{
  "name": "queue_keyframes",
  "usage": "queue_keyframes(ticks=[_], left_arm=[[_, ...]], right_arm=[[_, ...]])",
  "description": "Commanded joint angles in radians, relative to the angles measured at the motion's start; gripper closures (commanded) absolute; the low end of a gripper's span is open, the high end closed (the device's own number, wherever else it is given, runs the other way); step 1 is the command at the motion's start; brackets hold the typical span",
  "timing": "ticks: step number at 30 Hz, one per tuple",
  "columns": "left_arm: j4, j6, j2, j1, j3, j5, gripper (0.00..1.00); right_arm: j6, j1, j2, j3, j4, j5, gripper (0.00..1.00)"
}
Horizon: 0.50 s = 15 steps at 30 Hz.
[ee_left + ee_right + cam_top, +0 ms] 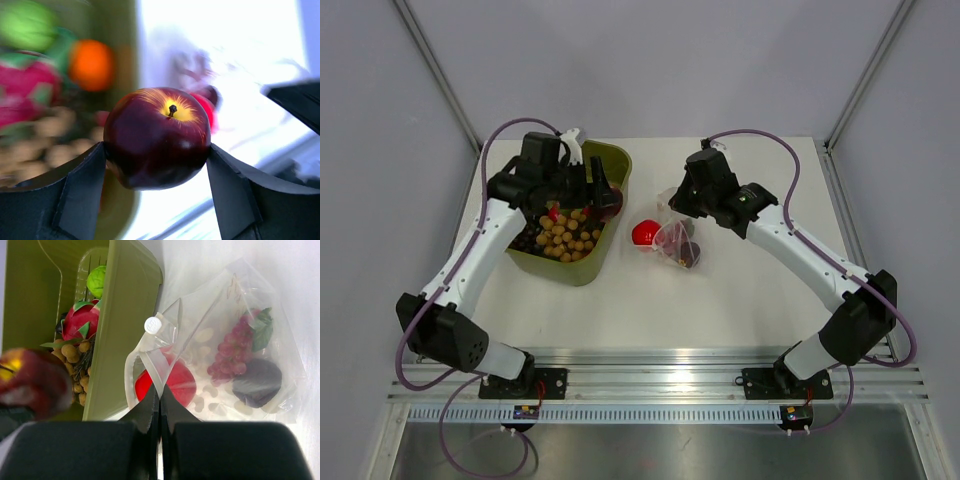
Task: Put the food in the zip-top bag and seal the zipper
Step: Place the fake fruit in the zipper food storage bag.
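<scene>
My left gripper is shut on a dark red apple and holds it over the right side of the olive tub; the apple shows in the top view and in the right wrist view. My right gripper is shut on the zipper edge of the clear zip-top bag, lifting its mouth. In the bag lie a red fruit, purple grapes and a dark purple fruit. The bag lies right of the tub.
The tub holds a bunch of small tan fruits, a pink-red fruit with green leaves, a green piece and an orange piece. A white clip sits on the bag's edge.
</scene>
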Motion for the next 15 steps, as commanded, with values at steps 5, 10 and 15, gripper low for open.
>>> queue_keyframes(ticks=[5, 10, 15], left_arm=[[0.307, -0.199, -0.042, -0.066, -0.152, 0.345, 0.67], [0.343, -0.220, 0.014, -0.118, -0.130, 0.337, 0.67], [0.368, -0.239, 0.096, -0.128, -0.103, 0.351, 0.67]], right_arm=[[0.009, -0.003, -0.024, 0.017, 0.049, 0.006, 1.00], [0.013, -0.003, -0.030, 0.016, 0.054, -0.002, 1.00], [0.013, -0.003, -0.043, 0.011, 0.064, -0.023, 1.00]])
